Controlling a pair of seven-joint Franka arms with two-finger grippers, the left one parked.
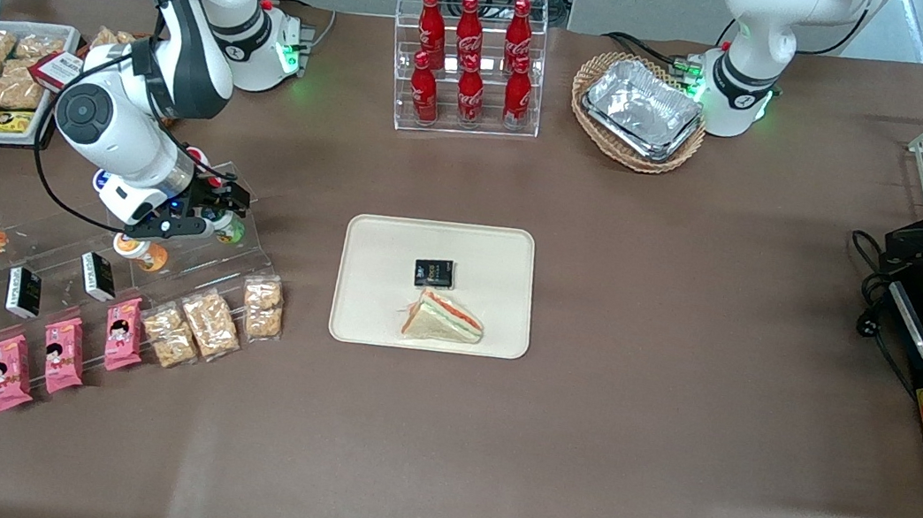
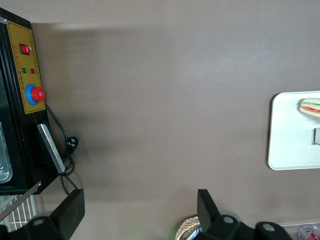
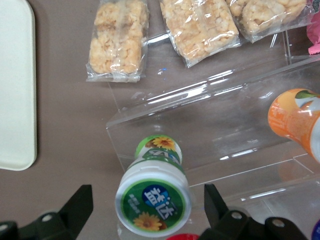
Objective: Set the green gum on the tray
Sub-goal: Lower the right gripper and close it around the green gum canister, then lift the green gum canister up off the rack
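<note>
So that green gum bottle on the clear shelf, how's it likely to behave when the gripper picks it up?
The green gum looks like a hard plastic cylinder, so probably stiff under the open gripper that straddles it. Its rounded, glossy sides could slip or twist between the fingers. It's small, likely light, and stands on a smooth clear shelf, so a nudge might tip it and let it roll.

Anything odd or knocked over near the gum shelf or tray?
Nothing stands out. Green gum stands upright on the clear shelf between the open gripper fingers; the tray already holds a sandwich and a dark packet.
</note>
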